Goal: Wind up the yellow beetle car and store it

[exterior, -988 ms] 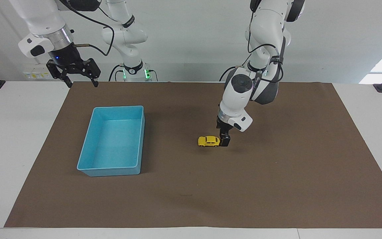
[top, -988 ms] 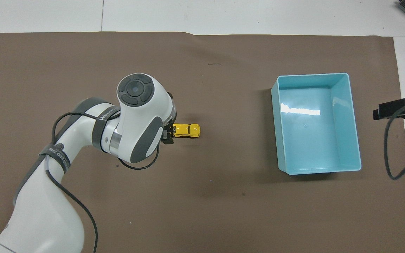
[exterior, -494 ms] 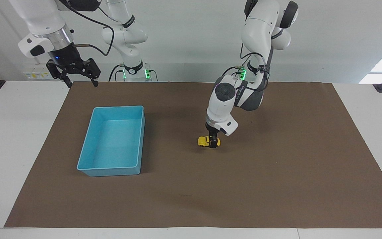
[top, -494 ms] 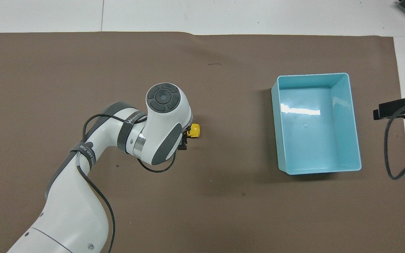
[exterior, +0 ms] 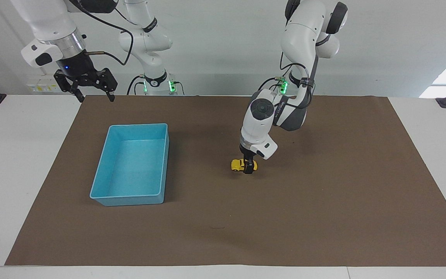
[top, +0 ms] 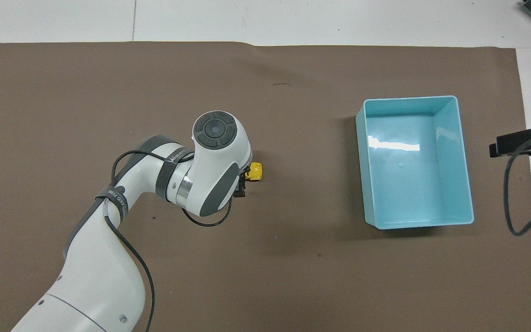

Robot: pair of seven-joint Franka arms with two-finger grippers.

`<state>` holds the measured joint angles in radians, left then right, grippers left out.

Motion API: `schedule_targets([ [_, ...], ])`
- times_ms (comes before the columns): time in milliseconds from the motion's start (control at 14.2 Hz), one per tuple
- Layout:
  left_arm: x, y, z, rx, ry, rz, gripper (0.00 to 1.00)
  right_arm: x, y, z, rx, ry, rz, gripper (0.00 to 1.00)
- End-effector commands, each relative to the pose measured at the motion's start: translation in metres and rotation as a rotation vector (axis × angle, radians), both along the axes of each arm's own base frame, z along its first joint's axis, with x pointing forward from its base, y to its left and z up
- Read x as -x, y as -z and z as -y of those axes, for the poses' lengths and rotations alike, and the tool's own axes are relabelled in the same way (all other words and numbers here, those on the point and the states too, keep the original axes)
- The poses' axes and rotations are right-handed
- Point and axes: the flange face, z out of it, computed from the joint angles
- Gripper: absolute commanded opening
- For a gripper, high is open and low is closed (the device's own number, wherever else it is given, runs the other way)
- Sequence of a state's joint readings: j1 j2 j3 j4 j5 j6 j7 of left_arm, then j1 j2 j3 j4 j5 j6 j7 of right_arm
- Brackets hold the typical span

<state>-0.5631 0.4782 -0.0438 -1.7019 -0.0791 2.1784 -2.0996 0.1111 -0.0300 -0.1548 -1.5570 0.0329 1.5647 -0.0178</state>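
Observation:
The yellow beetle car stands on its wheels on the brown mat, about mid-table. My left gripper is down at mat level and open, straddling the car's middle, with one dark finger showing in front of the body. In the overhead view the left wrist covers most of the car, and only its end toward the tray shows. One finger pokes out from under the wrist. My right gripper hangs open and empty, high over the mat's side edge beside the tray, where that arm waits.
An empty blue tray sits on the mat toward the right arm's end, with its rim well apart from the car. The brown mat covers most of the white table. A cable loops down from the right arm.
A second ago the left gripper stood beside the car's end. It has since shifted toward the tray and now sits over the car's middle. The car and the right arm have not moved.

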Motion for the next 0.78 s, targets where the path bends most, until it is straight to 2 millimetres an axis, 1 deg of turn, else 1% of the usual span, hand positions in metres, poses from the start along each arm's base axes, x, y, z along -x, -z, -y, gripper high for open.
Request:
schedule_targets([
  [0,0.0030,0.0073,-0.0014,0.008,-0.020,0.006,0.95,0.0020,-0.0005,0.0042,-0.006,0.000,0.000,1.00],
  [71,0.0024,0.0063,-0.0022,0.009,-0.021,0.007,0.76,0.0020,-0.0005,0.0042,-0.006,0.000,0.000,1.00],
  [141,0.0018,0.0063,-0.0030,0.009,-0.023,0.007,0.54,0.0020,-0.0005,0.0042,-0.006,0.000,0.000,1.00],
  [212,0.0005,0.0062,-0.0046,0.010,-0.025,0.009,0.35,0.0020,-0.0005,0.0040,-0.008,0.000,0.000,1.00],
  [282,0.0005,0.0062,-0.0046,0.010,-0.025,0.009,0.25,0.0020,-0.0005,0.0040,-0.008,0.001,0.000,1.00],
  [423,0.0012,0.0081,-0.0050,0.006,-0.024,0.004,0.19,0.0020,-0.0005,0.0042,-0.006,0.000,0.000,1.00],
  [706,0.0016,0.0112,-0.0088,0.002,-0.018,-0.002,0.18,0.0021,-0.0005,0.0059,-0.006,0.004,0.000,1.00],
])
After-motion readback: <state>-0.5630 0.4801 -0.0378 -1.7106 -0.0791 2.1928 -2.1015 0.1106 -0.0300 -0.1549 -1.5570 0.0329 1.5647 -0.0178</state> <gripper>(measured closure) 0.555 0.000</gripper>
